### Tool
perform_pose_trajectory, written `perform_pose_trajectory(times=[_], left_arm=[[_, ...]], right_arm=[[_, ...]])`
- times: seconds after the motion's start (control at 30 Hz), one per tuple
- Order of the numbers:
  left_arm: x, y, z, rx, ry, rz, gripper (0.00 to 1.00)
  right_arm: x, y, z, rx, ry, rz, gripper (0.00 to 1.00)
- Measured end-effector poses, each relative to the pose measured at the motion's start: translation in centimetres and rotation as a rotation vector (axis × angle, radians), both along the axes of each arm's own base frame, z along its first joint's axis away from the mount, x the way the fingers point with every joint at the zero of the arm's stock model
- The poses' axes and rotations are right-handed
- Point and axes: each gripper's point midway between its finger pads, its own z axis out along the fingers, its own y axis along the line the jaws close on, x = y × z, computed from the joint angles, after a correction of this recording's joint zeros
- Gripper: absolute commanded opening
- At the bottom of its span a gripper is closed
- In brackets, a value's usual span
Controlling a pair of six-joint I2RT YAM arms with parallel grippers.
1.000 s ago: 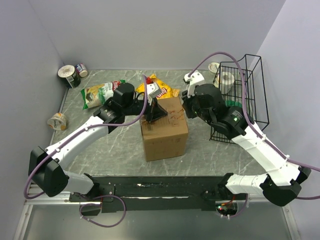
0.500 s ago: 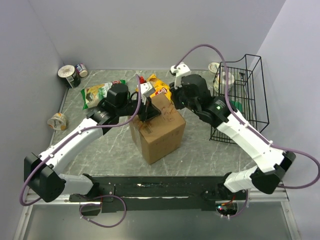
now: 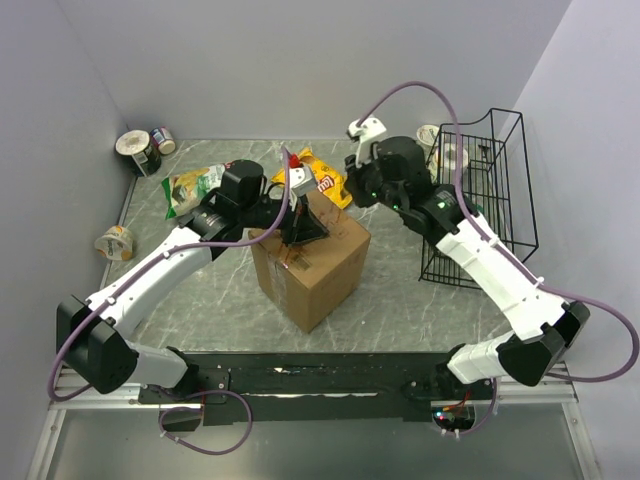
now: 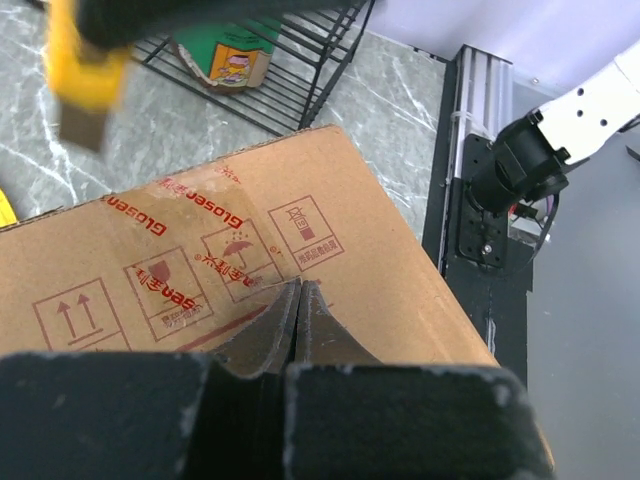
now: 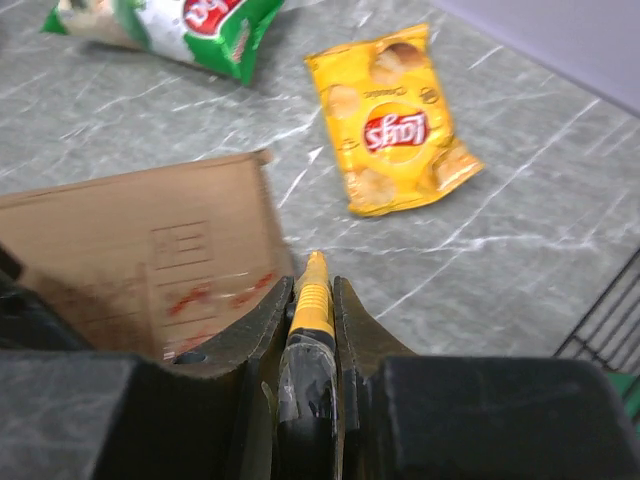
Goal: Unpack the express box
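The express box stands in the middle of the table, a brown carton turned corner-on to the near edge, its top flaps down under clear tape with red print. My left gripper is shut, its tips resting on the box top with nothing between them. My right gripper hovers past the box's far right corner, shut on a yellow and black knife that points beyond the box edge. The same knife shows as a yellow blur in the left wrist view.
A yellow chips bag and a green chips bag lie behind the box. A black wire basket stands at the right, a green packet inside. Cans sit in the far left corner, a cup at the left edge.
The box has turned on the table and slid slightly left under my left gripper. My right arm has swung from the box's right side to behind its far corner, still holding the knife.
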Motion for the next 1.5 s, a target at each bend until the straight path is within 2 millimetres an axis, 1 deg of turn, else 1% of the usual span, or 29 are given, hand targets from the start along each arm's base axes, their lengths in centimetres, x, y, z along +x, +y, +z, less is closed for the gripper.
perform_pose_trajectory(times=[0.07,0.13,0.23,0.37,0.6,0.93,1.5], left_arm=[[-0.1,-0.1,0.0,-0.002,0.0,-0.011,0.01],[-0.2,-0.1,0.0,-0.003,0.002,-0.017,0.01],[-0.2,-0.1,-0.1,-0.002,0.0,-0.022,0.01],[0.0,-0.3,-0.3,-0.004,-0.016,-0.033,0.01],[0.1,-0.4,-0.2,-0.009,-0.022,-0.04,0.01],[0.1,-0.4,-0.2,-0.013,-0.025,-0.039,0.01],[0.3,-0.5,-0.2,-0.023,-0.028,-0.036,0.01]], right_arm=[[0.6,-0.8,0.5,0.006,-0.021,0.003,0.0],[0.9,-1.1,1.2,0.022,-0.044,0.025,0.0],[0.6,-0.4,2.3,0.051,-0.082,0.097,0.0],[-0.1,0.8,2.8,0.076,-0.096,0.175,0.0],[-0.4,1.5,2.4,0.081,-0.082,0.208,0.0],[0.0,2.2,0.8,0.056,-0.041,0.207,0.0],[0.2,1.9,0.7,0.04,-0.051,0.182,0.0]])
